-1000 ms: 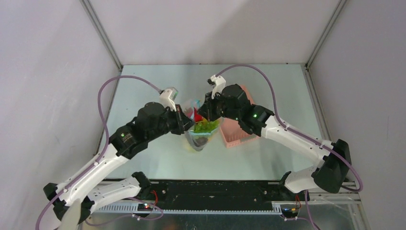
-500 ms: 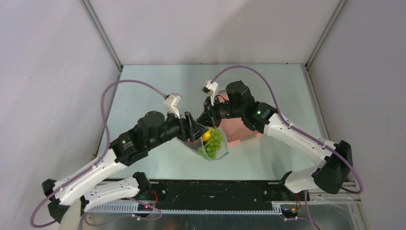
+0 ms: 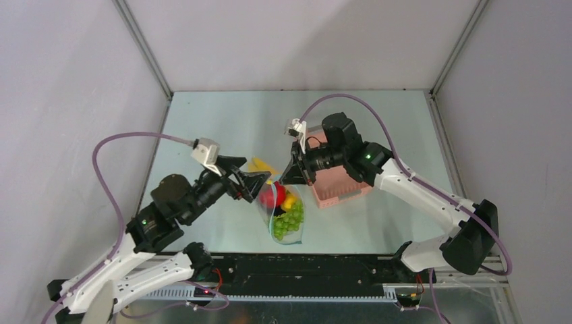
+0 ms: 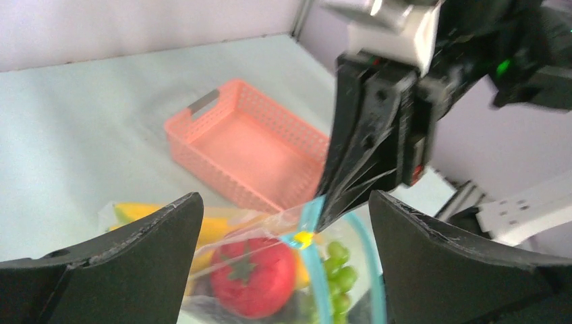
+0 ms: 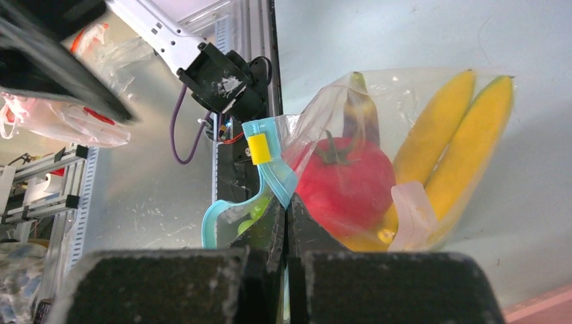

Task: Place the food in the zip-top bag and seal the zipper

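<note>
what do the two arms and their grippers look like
Both arms share one build: white shell links, as on the left arm and right arm, joined by chunky black joints with a small green light. A purple cable loops to each wrist, where a white camera block sits. The left gripper and right gripper have black wedge-shaped fingers.

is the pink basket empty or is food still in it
Empty: the left wrist view shows only bare floor in the pink basket.
</note>
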Robot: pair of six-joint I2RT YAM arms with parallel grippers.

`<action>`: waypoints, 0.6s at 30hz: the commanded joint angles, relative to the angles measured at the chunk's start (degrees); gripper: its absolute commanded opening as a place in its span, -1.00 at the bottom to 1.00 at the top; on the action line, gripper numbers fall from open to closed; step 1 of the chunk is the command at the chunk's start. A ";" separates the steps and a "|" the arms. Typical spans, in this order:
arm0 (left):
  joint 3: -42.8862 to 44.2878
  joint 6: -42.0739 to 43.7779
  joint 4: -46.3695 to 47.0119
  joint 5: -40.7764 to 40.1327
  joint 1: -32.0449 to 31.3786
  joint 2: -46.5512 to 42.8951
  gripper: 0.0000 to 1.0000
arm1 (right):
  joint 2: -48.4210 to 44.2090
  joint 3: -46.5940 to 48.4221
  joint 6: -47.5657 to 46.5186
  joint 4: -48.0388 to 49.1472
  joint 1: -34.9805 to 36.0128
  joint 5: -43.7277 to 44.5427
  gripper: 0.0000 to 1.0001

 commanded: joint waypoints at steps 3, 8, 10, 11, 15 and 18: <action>-6.42 13.95 9.60 10.29 9.19 1.00 0.99 | -1.23 2.84 2.94 5.71 -4.89 -9.57 -1.00; -10.89 14.15 21.21 38.09 24.94 0.93 0.99 | 0.97 5.95 2.35 2.26 -7.67 -11.90 -1.00; -12.09 15.92 24.88 43.77 27.95 2.92 0.99 | 2.73 7.47 0.95 0.43 -8.05 -12.00 -1.00; -11.90 17.20 25.40 45.56 29.11 3.88 0.99 | 3.17 8.37 0.83 -0.26 -8.32 -12.21 -1.00; -9.64 23.13 28.17 61.12 34.34 9.71 0.89 | 6.39 10.99 1.40 -0.76 -8.86 -13.25 -1.00; -7.97 26.85 32.51 69.80 37.62 14.46 0.89 | 9.11 13.52 1.38 -2.25 -9.06 -13.60 -1.00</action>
